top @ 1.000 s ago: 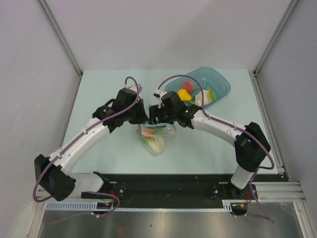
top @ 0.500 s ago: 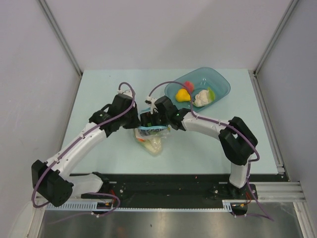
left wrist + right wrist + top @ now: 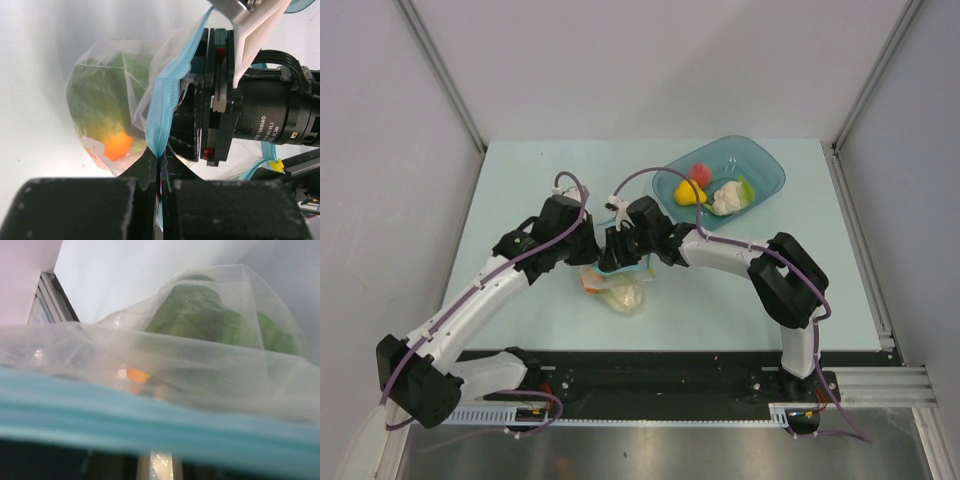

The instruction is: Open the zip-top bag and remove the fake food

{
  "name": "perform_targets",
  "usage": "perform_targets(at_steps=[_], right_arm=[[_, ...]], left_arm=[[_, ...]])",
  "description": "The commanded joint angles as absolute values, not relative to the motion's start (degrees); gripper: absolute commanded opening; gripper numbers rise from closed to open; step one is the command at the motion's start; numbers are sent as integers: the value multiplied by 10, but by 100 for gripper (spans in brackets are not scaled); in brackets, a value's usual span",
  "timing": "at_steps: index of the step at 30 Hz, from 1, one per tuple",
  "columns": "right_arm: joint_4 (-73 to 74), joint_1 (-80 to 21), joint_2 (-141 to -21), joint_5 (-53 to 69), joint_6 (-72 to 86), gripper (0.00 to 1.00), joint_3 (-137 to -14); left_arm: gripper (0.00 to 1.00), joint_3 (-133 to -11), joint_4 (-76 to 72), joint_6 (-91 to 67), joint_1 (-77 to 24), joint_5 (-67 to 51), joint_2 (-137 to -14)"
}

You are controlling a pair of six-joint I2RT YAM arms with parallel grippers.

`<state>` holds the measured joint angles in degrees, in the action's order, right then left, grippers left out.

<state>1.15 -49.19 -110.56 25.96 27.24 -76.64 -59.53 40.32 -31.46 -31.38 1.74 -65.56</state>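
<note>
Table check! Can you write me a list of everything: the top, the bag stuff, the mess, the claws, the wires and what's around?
Surface: pale blue-green table.
Job's things: bag between the grippers, cabbage and orange piece inside; yellow fruit, red piece and whitish piece in the tray.
Clutter: nothing seen.
Grippers: left gripper shut on the bag's zip strip; right gripper at the bag's mouth, jaws unclear.
Cables: purple cable loops over each wrist.
Surroundings: grey walls, metal rails.

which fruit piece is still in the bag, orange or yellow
The orange piece, inside the zip-top bag beside the green cabbage; the yellow piece lies in the teal tray.
</note>
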Motion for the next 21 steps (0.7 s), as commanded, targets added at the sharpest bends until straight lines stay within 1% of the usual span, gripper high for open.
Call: perform_targets(at_steps=[1, 3, 9, 14, 15, 17, 18, 20, 21], right_arm=[[27, -494, -1075, 234, 255, 10, -770], [53, -494, -1051, 222, 244, 0, -770], [105, -493, -1009, 188, 233, 0, -770], [166, -495, -993, 157, 229, 1, -770], [172, -496, -995, 153, 227, 9, -771], [187, -495, -1007, 145, 224, 15, -770], [190, -493, -1012, 147, 223, 21, -770], [185, -490, -1027, 159, 228, 25, -770], [185, -490, -1028, 157, 234, 34, -770]], left_arm=[[0, -590, 395, -319, -301, -2, -636], [0, -590, 396, -321, -294, -1, -637], [0, -589, 390, -319, -273, -3, -633], [0, -586, 374, -313, -271, -48, -637], [0, -585, 369, -311, -270, -64, -642], [0, -582, 351, -311, -271, -98, -644], [0, -580, 344, -312, -271, -105, -643], [1, -580, 335, -314, -270, -112, -642], [0, -581, 336, -313, -271, -114, -638]])
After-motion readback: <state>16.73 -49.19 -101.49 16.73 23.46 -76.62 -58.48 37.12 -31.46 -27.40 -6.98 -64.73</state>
